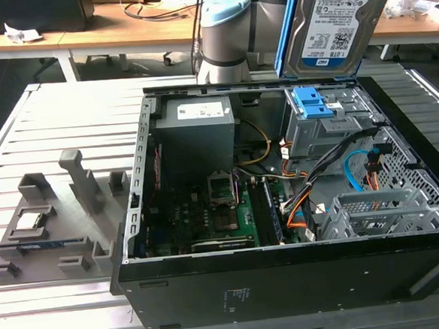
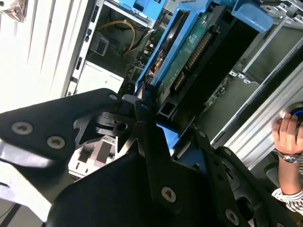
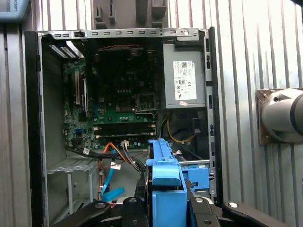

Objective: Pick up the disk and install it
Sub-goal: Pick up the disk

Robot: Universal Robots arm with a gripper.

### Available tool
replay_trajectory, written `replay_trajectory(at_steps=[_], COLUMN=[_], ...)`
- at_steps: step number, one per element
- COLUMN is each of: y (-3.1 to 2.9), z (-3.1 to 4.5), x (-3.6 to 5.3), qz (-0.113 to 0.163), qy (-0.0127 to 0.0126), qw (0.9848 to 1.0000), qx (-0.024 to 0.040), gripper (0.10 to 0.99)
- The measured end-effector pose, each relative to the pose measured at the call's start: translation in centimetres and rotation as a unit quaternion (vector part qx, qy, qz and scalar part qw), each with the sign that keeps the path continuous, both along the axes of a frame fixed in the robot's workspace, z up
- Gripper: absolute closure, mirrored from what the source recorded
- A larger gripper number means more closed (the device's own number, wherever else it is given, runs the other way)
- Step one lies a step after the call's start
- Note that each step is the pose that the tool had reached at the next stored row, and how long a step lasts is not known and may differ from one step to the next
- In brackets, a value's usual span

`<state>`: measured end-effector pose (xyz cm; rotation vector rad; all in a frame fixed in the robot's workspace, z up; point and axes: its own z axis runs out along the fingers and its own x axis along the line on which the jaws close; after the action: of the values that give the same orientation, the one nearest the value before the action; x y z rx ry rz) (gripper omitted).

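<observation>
The disk (image 1: pixel 329 23), silver-grey with a white-and-blue label and a blue carrier frame, hangs upright in the air above the back right corner of the open computer case (image 1: pixel 288 280). In both wrist views my gripper (image 3: pixel 166 206) (image 2: pixel 163 125) is shut on the disk's blue carrier frame (image 3: pixel 165 187), one black finger (image 2: pixel 138 111) on each side. The second wrist view shows the disk (image 2: pixel 189 52) edge-on with its green circuit board. Directly below the disk sits the grey drive cage (image 1: pixel 316 124) with blue latches.
Inside the case are the power supply (image 1: pixel 198 132), the motherboard (image 1: pixel 216 217), orange and blue cables (image 1: pixel 356 174) and a second metal cage (image 1: pixel 381 210). Grey fixtures with a small chip (image 1: pixel 31 220) stand on the exterior view's left. The arm's base (image 1: pixel 225 28) rises behind the case. A person's hand (image 2: pixel 286 135) rests nearby.
</observation>
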<state>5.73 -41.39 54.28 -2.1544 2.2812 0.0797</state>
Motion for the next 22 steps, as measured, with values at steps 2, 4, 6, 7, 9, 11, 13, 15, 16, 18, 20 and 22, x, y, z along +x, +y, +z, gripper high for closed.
replay_trajectory(at_steps=[2, 4, 6, 7, 9, 11, 13, 15, 16, 18, 20, 22], y=[-0.64, -1.63, -2.67, -3.06, -3.88, -4.83, -5.80, -6.51, -6.98, -7.90, -8.82, -10.17], z=[-0.05, -0.13, -0.20, -0.23, -0.28, -0.34, -0.40, -0.44, -0.48, -0.52, -0.55, -0.67], x=[0.00, -0.01, -0.01, -0.01, -0.02, -0.02, -0.03, -0.03, -0.03, -0.03, -0.03, -0.03], qz=[0.000, 0.000, 0.000, 0.000, 0.000, 0.000, 0.000, 0.000, 0.000, 0.000, 0.000, 0.000], qy=[0.0000, 0.0000, 0.0000, 0.0000, 0.0000, 0.0000, 0.0000, 0.0000, 0.0000, 0.0000, 0.0000, 0.0000], qw=[1.0000, 1.0000, 1.0000, 1.0000, 1.0000, 1.0000, 1.0000, 1.0000, 1.0000, 1.0000, 1.0000, 1.0000], qx=[-0.0003, -0.0006, -0.0009, -0.0010, -0.0015, -0.0020, -0.0024, -0.0029, -0.0032, -0.0045, -0.0065, -0.0083], gripper=[0.718, 0.718, 0.718, 0.718, 0.718, 0.718, 0.718, 0.718, 0.718, 0.718, 0.718, 0.718])
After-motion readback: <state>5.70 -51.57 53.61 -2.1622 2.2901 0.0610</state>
